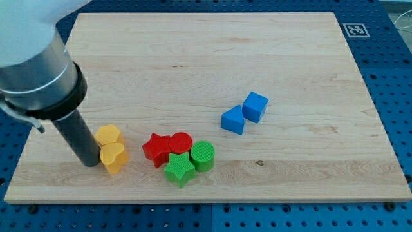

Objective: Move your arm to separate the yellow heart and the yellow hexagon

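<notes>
The yellow hexagon and the yellow heart sit touching each other at the view's lower left, hexagon above heart. My tip is at the end of the dark rod, just left of the yellow heart and touching or nearly touching both yellow blocks.
A red star, a red cylinder, a green star and a green cylinder cluster right of the yellow blocks. Two blue blocks lie further right. The board's bottom edge is close.
</notes>
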